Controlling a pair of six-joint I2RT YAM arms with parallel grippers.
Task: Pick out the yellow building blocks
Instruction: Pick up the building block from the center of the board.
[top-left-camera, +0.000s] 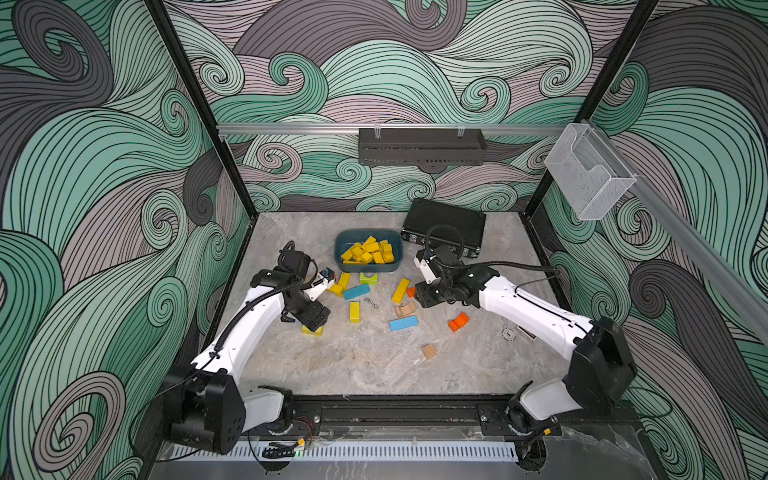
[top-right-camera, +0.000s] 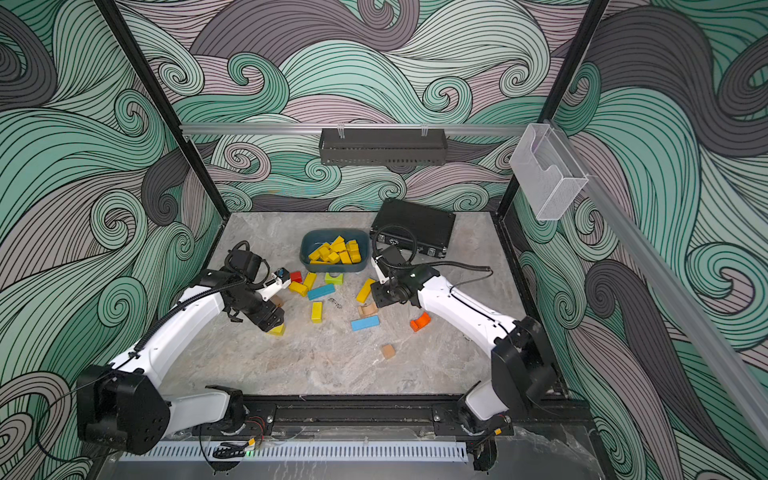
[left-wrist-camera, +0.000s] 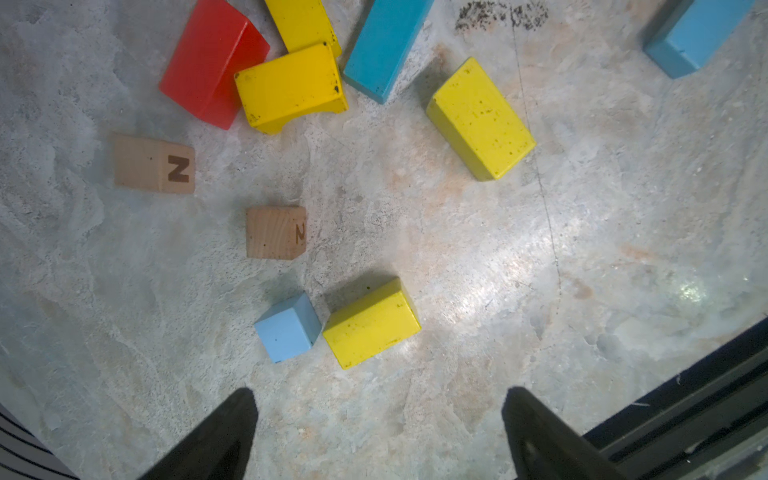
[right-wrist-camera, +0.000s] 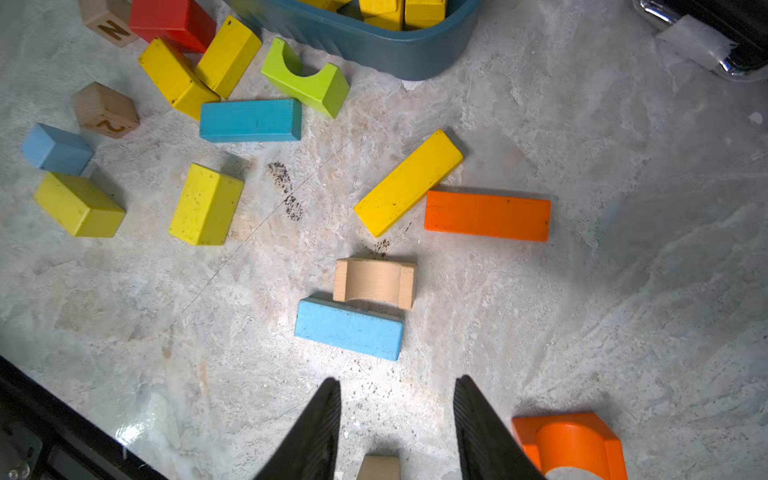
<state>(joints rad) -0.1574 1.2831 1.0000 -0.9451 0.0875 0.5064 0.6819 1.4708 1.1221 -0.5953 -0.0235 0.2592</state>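
Many yellow building blocks (top-left-camera: 368, 250) lie heaped in the teal bin (top-left-camera: 338, 249). Others lie loose on the table: a long bar (right-wrist-camera: 408, 183), a short cuboid (right-wrist-camera: 206, 204), two touching ones (right-wrist-camera: 199, 70) by a red block, and a cuboid (left-wrist-camera: 371, 323) beside a light blue cube (left-wrist-camera: 288, 327). My left gripper (left-wrist-camera: 380, 399) hovers wide open just short of that cuboid, its fingers around nothing. My right gripper (right-wrist-camera: 397, 381) is open too, empty, over bare table near a light blue bar (right-wrist-camera: 349, 328) and a wooden arch (right-wrist-camera: 374, 282).
A lime-green arch (right-wrist-camera: 305, 79), a blue bar (right-wrist-camera: 250, 120), an orange bar (right-wrist-camera: 487, 215), an orange arch (top-left-camera: 458, 321), a red block (left-wrist-camera: 212, 62) and plain wooden blocks (left-wrist-camera: 276, 232) are scattered about. A black case (top-left-camera: 444, 224) lies at the back right.
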